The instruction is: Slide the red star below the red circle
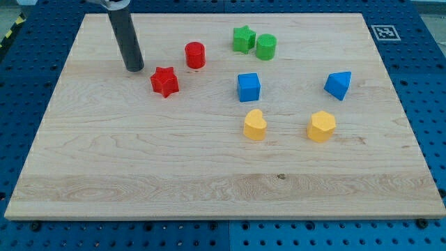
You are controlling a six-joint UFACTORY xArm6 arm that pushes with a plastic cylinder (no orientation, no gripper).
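The end effector, a straight dark rod with no jaws to open or close and so grasping nothing, rests my tip point(134, 68) on the desk point(139, 174) near its top-left corner, just beside the red star point(165, 81) on the star's upper-left side and seemingly not quite touching it. The red star lies close to the red circle point(195, 55), down and toward the desk's left edge from it, so it is lower than the circle but not yet directly beneath. Judged from this layout, the task looks partly in hand: what remains appears to be a short push toward the desk's right edge to bring the star squarely under the circle, and the tip seems placed on the proper side for it. Farther out, a green star point(243, 39) and a green cylinder point(266, 47) stand touching near the top edge; a blue cube point(249, 87) sits near the desk's middle, with a blue angular block point(338, 85) toward the right edge. Below these, a yellow heart-shaped block point(255, 125) and a yellow hexagonal block point(321, 127) stand well apart from the star's path.
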